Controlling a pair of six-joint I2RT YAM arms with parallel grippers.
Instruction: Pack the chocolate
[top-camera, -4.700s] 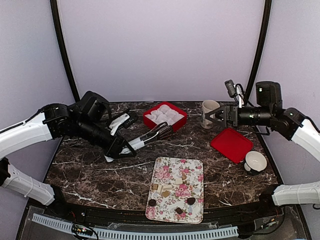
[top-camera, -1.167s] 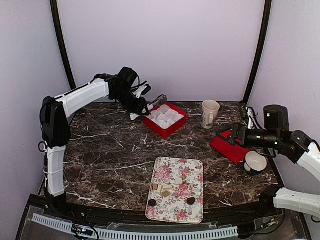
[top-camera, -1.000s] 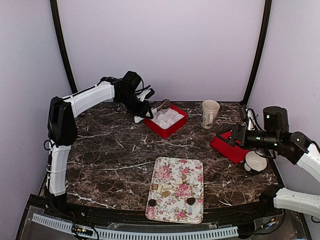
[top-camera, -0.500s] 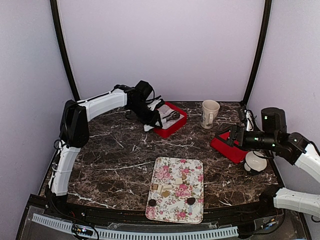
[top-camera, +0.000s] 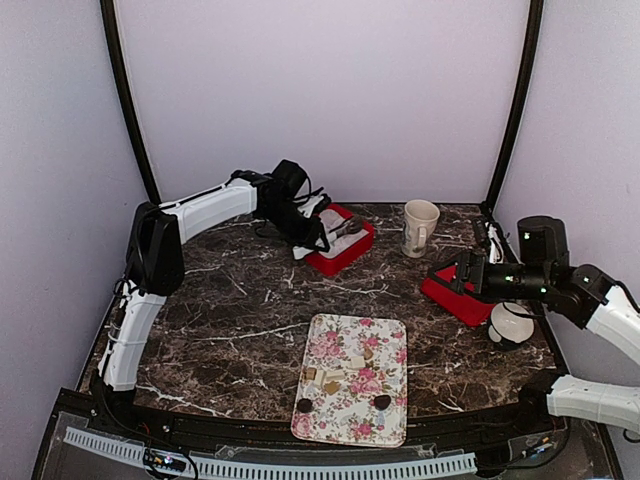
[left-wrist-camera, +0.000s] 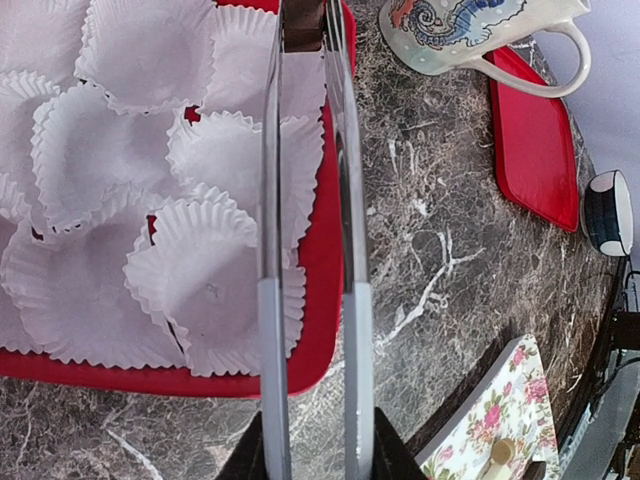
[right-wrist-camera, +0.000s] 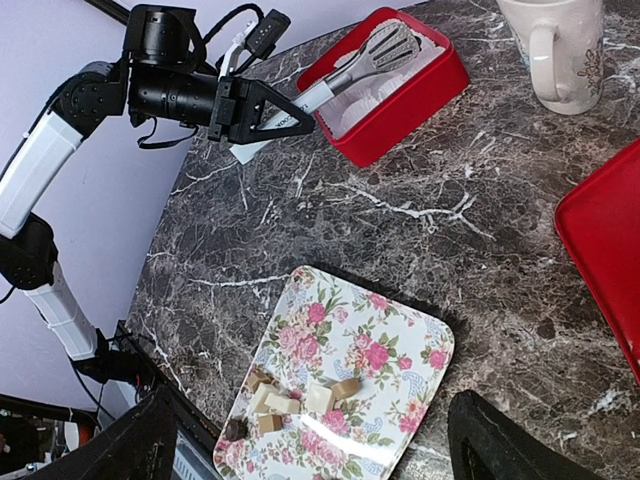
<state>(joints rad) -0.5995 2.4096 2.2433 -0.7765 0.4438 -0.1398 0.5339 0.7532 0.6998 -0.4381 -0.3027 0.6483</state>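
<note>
Several chocolate pieces (top-camera: 330, 385), dark brown and tan, lie on the near half of a floral tray (top-camera: 385, 335). The right wrist view shows them in a cluster (right-wrist-camera: 290, 400). At the back stands a red box (top-camera: 328, 262) lined with white paper cups (left-wrist-camera: 120, 150). My left gripper (top-camera: 305, 235) (left-wrist-camera: 310, 455) is shut on metal tongs (left-wrist-camera: 345, 200). The tongs reach over the box's left side, and their head (right-wrist-camera: 385, 45) hangs above the cups. Something dark brown shows at the tong tips; I cannot tell what it is. My right gripper (top-camera: 462, 272) (right-wrist-camera: 318, 400) is open and empty, at the red lid's left edge.
A red lid (top-camera: 470, 295) lies flat at the right. A seahorse-printed mug (top-camera: 420, 227) stands behind it, and a small white-lined cup (top-camera: 511, 323) sits near the right edge. Dark marble tabletop (top-camera: 230, 320) stretches left of the tray.
My left arm swung right and carried the tongs from beside the box's left corner to above its cups. The right arm moved down and turned.
</note>
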